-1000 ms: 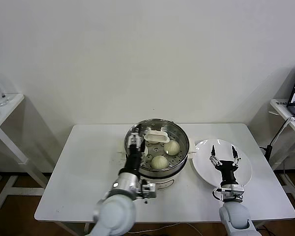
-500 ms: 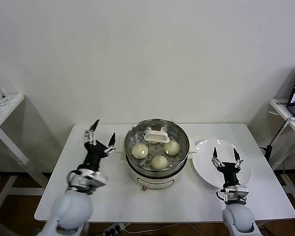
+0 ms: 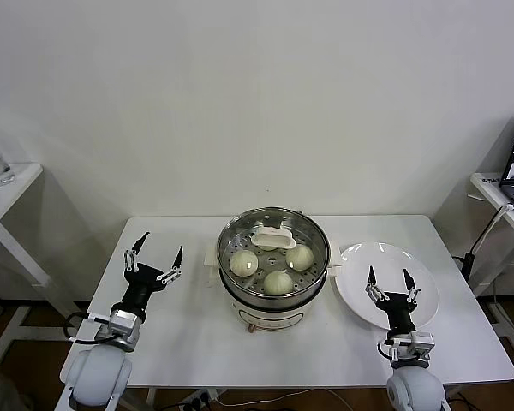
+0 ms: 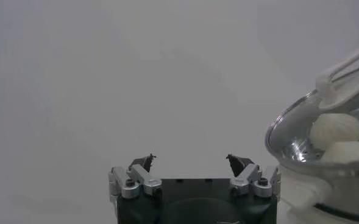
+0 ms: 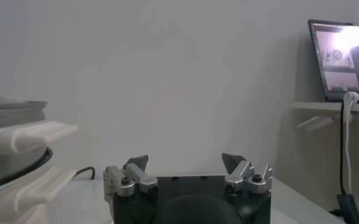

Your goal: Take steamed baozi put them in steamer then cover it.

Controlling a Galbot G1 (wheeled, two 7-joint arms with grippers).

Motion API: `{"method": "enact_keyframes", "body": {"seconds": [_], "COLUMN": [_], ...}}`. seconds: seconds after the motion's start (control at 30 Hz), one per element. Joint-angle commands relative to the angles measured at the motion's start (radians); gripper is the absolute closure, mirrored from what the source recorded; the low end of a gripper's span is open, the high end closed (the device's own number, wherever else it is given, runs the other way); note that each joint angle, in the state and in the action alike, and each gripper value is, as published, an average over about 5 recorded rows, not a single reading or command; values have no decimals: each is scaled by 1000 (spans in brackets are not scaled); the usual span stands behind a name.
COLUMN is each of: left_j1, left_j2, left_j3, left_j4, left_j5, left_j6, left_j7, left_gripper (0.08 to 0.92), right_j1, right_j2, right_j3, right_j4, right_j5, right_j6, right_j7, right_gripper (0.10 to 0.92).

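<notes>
The left gripper (image 3: 153, 259) hovers over the near left part of the counter (image 3: 171, 325), its arm rising from the near edge with the wrist tilted slightly inward. Its fingers (image 3: 176, 257) are spread wide apart and hold nothing. The right gripper (image 3: 389, 281) stands on the near right side, pointing straight ahead from an upright wrist, its fingers (image 3: 407, 279) likewise parted and empty.

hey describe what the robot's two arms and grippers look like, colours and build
Both look alike. The left gripper and right gripper each have two dark, pointed fingers on silver metal knuckles with visible screws, mounted on a black wrist block. Behind that sits a silver-grey collar with thin black cables, then a rounded pale grey arm shell.
</notes>
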Motion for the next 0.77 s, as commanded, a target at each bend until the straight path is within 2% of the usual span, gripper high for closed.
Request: {"method": "enact_keyframes", "body": {"seconds": [0.03, 0.77], "left_j1": [43, 65], "left_j2": [4, 1], "left_j3": [-53, -36], "left_j4": [63, 82], "left_j5": [-150, -98], "left_j6": [-119, -143], "left_j7": [10, 13], "left_gripper": [177, 177], "right_j1": [-51, -57], "right_j2": [6, 7], "right_j3": [18, 21], "right_j4": [39, 45], "right_j5": [8, -5], "right_j6": [-18, 0], "right_j7": [-4, 0], "right_gripper": [203, 203]}}
